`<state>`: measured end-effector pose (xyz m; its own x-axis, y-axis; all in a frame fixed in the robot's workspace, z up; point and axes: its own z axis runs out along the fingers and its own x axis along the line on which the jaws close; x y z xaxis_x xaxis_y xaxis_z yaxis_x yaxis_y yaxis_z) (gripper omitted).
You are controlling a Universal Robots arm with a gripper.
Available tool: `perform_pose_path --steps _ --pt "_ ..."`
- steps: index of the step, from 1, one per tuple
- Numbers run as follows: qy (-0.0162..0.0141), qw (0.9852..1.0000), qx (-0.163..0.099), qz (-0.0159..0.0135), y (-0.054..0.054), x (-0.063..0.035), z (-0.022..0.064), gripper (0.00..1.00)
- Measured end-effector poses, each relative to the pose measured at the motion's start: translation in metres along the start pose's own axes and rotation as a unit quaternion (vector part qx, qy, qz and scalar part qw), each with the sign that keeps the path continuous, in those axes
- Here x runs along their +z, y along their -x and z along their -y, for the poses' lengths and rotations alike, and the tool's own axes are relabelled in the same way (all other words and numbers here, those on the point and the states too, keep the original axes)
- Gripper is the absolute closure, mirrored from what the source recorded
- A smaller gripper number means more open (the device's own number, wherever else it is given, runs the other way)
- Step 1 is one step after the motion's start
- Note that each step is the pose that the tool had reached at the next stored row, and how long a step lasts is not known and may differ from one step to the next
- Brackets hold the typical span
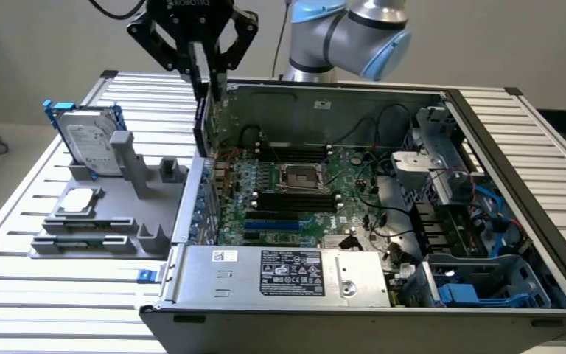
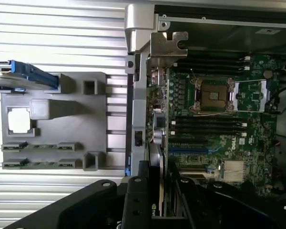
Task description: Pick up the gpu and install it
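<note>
My gripper (image 1: 200, 68) hangs at the back of the exterior view's left, shut on the gpu (image 1: 203, 118). The card hangs upright and edge-on, directly over the far end of the left wall of the open computer case (image 1: 460, 103). In the wrist view the gpu (image 2: 155, 157) runs as a thin dark edge from my gripper (image 2: 157, 200) out to its silver end bracket (image 2: 168, 45). It sits just above the case's rear wall, beside the motherboard (image 2: 219, 119). The blue expansion slots (image 1: 278, 223) lie on the motherboard (image 1: 303, 192), lower than the card.
A grey fixture tray (image 1: 150, 221) stands to the exterior view's left of the case. It carries a hard drive in a blue frame (image 1: 91, 147), a small silver chip (image 1: 79, 200) and memory sticks (image 1: 82, 240). A power supply (image 1: 283, 273) fills the case's front.
</note>
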<state>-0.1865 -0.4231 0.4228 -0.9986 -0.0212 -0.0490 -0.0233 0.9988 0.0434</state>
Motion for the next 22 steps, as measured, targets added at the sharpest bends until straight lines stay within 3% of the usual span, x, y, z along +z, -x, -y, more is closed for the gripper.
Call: perform_pose_path --steps 9,22 --pt "0.0005 1.0 0.0 0.0 0.041 0.0038 0.0012 0.74" --pt "-0.0002 1.0 0.0 0.0 0.099 0.0264 0.0024 0.74"
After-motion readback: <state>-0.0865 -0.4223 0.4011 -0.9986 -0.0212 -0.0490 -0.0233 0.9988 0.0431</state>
